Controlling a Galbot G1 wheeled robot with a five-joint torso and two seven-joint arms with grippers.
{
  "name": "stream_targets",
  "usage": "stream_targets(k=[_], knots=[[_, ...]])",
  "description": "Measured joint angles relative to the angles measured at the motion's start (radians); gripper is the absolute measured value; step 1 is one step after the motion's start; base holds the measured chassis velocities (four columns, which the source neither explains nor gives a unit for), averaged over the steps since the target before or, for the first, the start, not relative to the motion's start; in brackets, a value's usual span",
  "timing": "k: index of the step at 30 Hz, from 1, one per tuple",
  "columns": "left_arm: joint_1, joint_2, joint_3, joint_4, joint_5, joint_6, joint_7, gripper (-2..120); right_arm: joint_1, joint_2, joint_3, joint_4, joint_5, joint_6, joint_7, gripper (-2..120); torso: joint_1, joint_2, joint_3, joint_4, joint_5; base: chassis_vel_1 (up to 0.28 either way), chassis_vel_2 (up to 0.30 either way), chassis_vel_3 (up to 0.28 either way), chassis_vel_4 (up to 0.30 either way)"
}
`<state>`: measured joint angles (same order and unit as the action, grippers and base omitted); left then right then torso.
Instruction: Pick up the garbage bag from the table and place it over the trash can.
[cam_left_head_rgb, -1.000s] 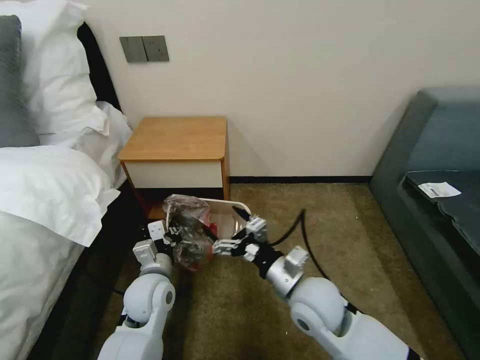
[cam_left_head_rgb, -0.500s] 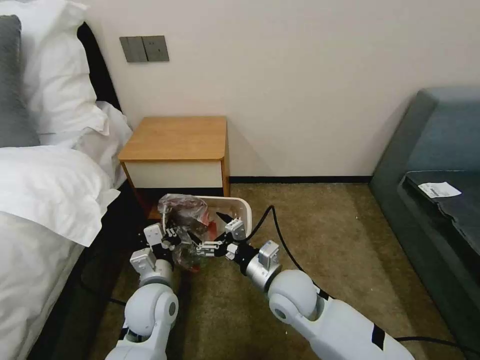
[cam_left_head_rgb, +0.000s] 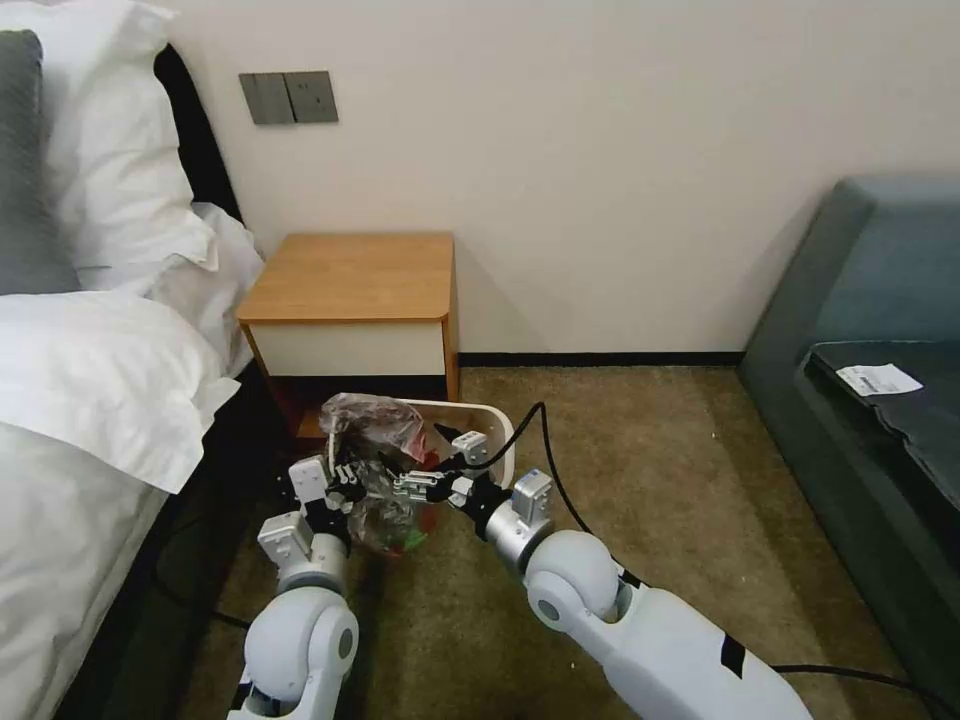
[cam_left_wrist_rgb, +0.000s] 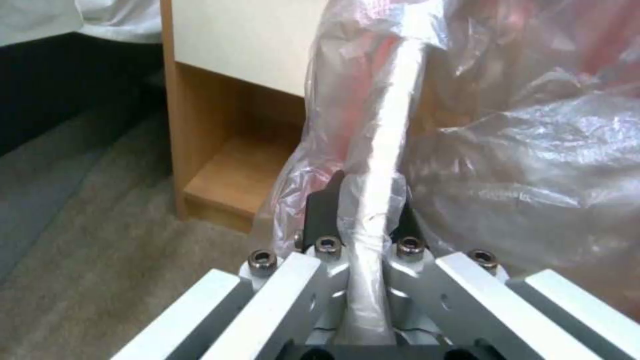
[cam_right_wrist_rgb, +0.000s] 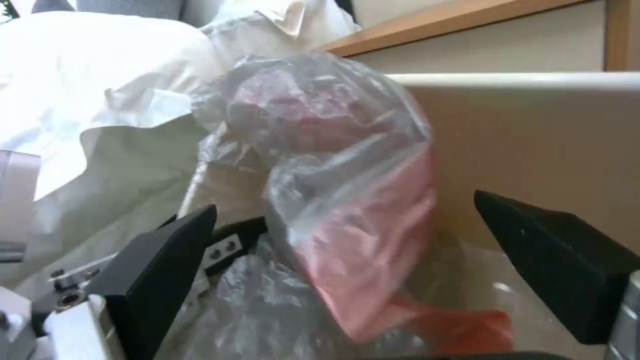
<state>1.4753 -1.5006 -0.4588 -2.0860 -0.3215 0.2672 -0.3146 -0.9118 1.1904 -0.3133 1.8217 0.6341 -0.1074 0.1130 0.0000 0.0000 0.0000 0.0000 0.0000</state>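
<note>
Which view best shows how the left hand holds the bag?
The left wrist view: the left hand is shut on the bag and the bin rim together. The head view shows that hand at the bag from farther off. The right wrist view shows the bag bunched between the right hand's open fingers.
</note>
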Motion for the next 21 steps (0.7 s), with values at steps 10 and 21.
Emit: stream_targets(k=[10,21], knots=[[0.002,0.005,0.002,-0.005,0.003,0.000,0.001,1,0.000,-0.005,-0.015,0.009,-0.011,0.009,0.010,68,0.000,0.000,0.000,0.0000,0.0000,0.000,0.000,0.000,0.000],[0.000,0.006,0.001,-0.005,0.003,0.000,0.002,1,0.001,-0.003,-0.019,0.005,-0.026,0.023,0.014,34,0.000,0.000,0.000,0.0000,0.0000,0.000,0.000,0.000,0.000]])
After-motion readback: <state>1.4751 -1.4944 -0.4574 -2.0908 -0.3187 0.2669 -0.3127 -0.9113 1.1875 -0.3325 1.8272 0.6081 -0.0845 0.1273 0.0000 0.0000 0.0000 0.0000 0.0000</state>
